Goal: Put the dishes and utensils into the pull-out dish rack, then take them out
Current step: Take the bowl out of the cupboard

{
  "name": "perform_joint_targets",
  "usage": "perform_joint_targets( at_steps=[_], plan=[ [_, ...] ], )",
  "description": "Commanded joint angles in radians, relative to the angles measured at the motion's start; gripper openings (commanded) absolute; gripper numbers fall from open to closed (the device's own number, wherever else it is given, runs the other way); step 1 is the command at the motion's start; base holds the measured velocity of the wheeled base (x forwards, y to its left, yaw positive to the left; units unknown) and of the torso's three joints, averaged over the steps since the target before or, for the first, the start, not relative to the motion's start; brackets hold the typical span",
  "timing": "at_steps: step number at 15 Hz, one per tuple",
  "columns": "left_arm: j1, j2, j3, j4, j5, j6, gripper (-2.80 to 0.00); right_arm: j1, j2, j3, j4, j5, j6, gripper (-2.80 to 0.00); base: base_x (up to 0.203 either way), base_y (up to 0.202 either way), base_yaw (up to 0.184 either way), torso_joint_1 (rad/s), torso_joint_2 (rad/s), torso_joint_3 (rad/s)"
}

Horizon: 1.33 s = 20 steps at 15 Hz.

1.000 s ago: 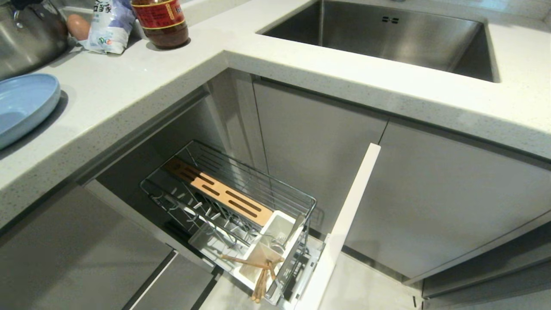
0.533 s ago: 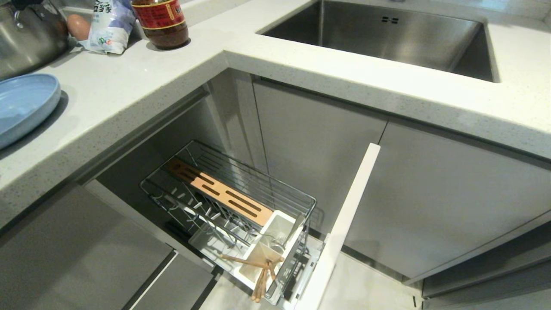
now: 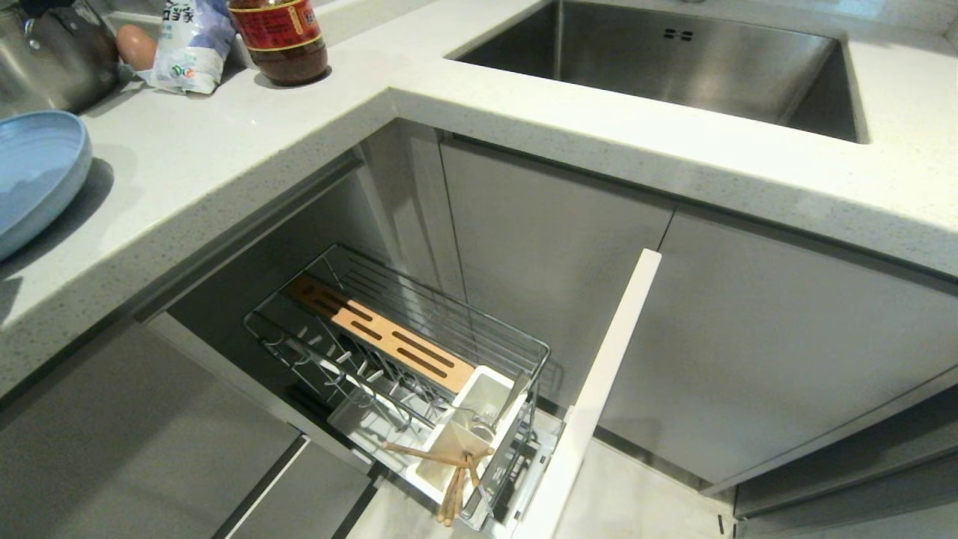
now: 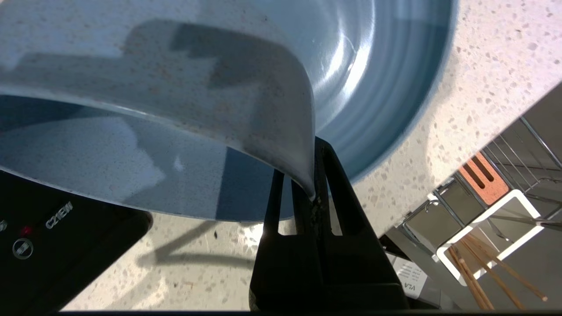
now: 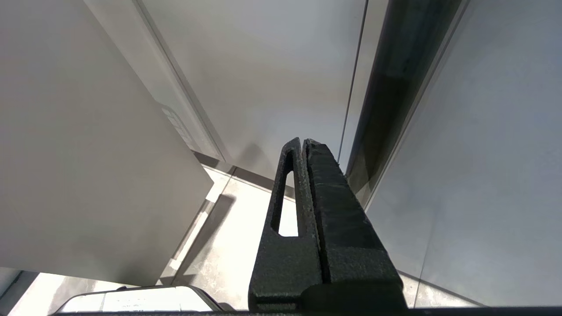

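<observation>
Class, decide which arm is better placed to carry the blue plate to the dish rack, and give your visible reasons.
Left. Its end effector already clamps a bowl rim over the plate at the counter, above the rack. The right end effector hangs shut by the cabinets.

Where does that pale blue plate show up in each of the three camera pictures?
Head view: the plate sits at the far left edge, tilted above the countertop.
Left wrist view: it fills the upper picture, under a bowl pinched in the left gripper.
Right wrist view: not in it; only cabinet fronts and the shut right gripper.
Shared landmark: the chopsticks in the dish rack.
</observation>
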Motion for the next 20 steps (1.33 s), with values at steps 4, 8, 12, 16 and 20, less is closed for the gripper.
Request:
perform_joint_targets(
  at_steps=[4,8,12,16,20],
  plan=[
    [0.008,0.025,-0.001,0.002,0.000,-0.001,0.00,0.000,-0.004,0.000,0.000,0.000,0.000,-2.80,0.000,0.000,0.000,0.000,0.00,0.000],
    [0.022,0.027,-0.001,-0.030,0.002,-0.002,0.00,0.000,-0.004,0.000,0.000,0.000,0.000,-2.80,0.000,0.000,0.000,0.000,0.00,0.000],
    [0.028,-0.019,0.000,-0.094,0.002,-0.017,0.00,0.000,-0.004,0.000,0.000,0.000,0.000,-2.80,0.000,0.000,0.000,0.000,0.00,0.000],
    [0.024,-0.138,0.044,-0.415,0.000,-0.246,0.00,0.000,-0.004,0.000,0.000,0.000,0.000,-2.80,0.000,0.000,0.000,0.000,0.00,0.000],
    [-0.048,-0.257,0.187,-0.708,0.003,-0.571,-2.80,0.000,-0.004,0.000,0.000,0.000,0.000,-2.80,0.000,0.000,0.000,0.000,0.00,0.000]
  ],
)
